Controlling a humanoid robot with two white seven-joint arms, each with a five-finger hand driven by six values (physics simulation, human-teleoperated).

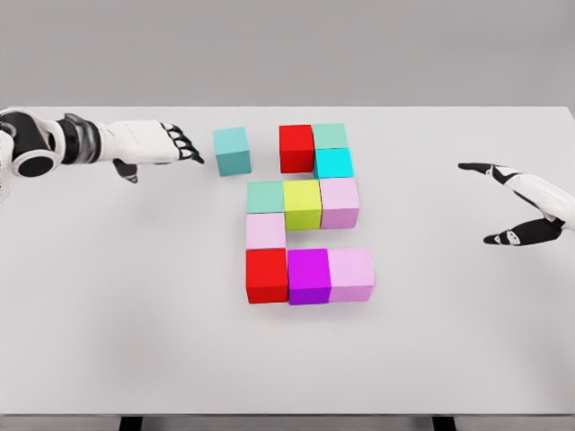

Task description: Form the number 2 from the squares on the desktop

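Observation:
Colored cubes sit on the white table [135,314]. A loose teal cube [232,150] stands at the upper left, apart from the group. The group reads: red cube [296,147] and green cube [330,136] on top, cyan cube [333,163] below, then green [265,197], yellow-green [303,204] and pink [339,201] in a row, a pale pink cube [265,231], and a bottom row of red [266,274], purple [308,275] and pink [350,274]. My left hand [171,144] hovers just left of the teal cube, fingers extended, holding nothing. My right hand [521,206] hangs open at the far right.
The table's far edge runs just behind the top cubes. Wide bare tabletop lies in front of the cubes and on both sides. Dark table legs show at the bottom edge.

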